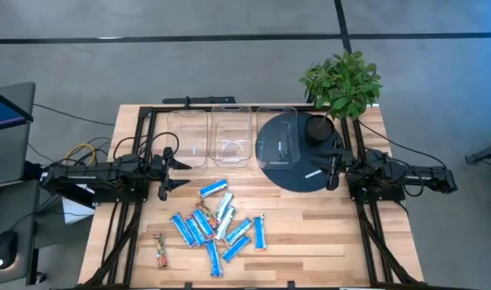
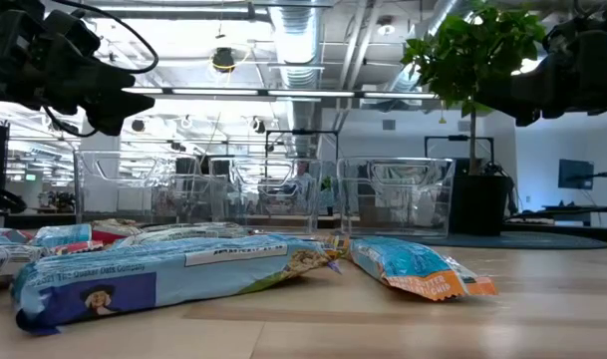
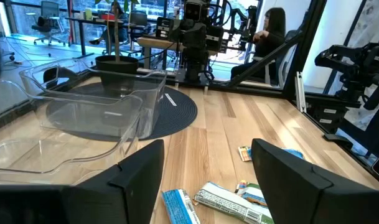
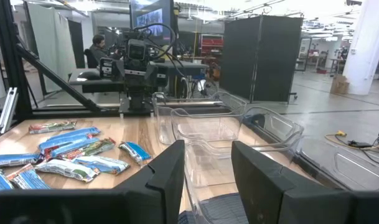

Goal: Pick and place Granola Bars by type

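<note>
From above, the Granola Bars (image 1: 215, 224) are lying scattered on the desk (image 1: 309, 234), in front of three clear bins (image 1: 229, 135).

At desk level, a blue bar (image 2: 163, 274) is lying nearest.

Past the left wrist, the left gripper (image 3: 205, 163) is hovering over the bars, jaws released and empty.

Past the right wrist, the right gripper (image 4: 208, 163) is hanging over a dark mat (image 1: 297, 165), jaws apart, grasping nothing.

Open left gripper (image 3: 206, 171) above Granola Bars (image 3: 229, 202), clear bins (image 3: 89, 115) beside it
</note>
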